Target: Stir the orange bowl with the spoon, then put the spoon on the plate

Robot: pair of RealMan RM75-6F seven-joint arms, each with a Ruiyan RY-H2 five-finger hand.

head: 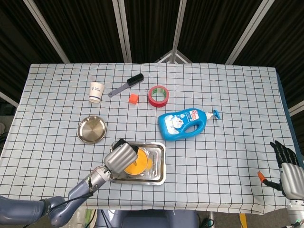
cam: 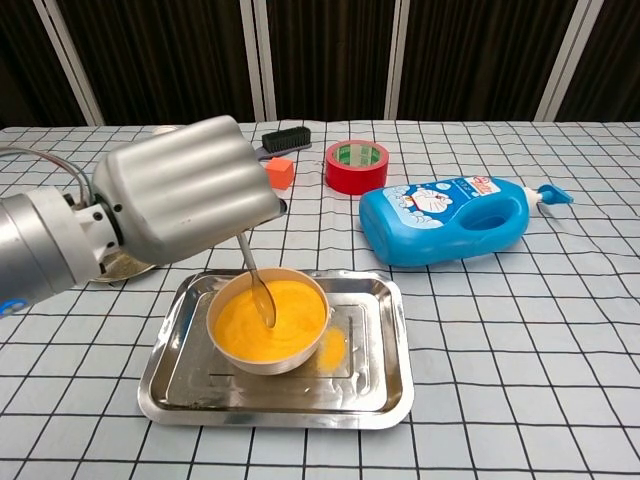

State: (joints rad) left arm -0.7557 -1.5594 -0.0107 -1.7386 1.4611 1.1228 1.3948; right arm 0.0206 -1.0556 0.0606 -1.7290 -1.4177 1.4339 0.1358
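Note:
An orange bowl (cam: 270, 322) (head: 138, 164) stands in a steel tray (cam: 370, 390) (head: 159, 164) near the table's front edge. My left hand (cam: 185, 190) (head: 121, 156) hovers over the bowl's left side and grips a metal spoon (cam: 256, 280). The spoon hangs nearly upright with its bowl end dipped inside the orange bowl. A round steel plate (head: 92, 128) lies on the cloth to the left of the tray, mostly hidden behind my hand in the chest view. My right hand (head: 286, 166) stays at the table's right front edge, fingers apart, holding nothing.
Behind the tray lie a blue detergent bottle (cam: 445, 220) (head: 186, 123), a red tape roll (cam: 356, 166) (head: 157, 95), a small orange cube (cam: 281, 172) (head: 133, 98) and a black brush (head: 127, 84). A paper cup (head: 96, 91) lies on its side at the back left.

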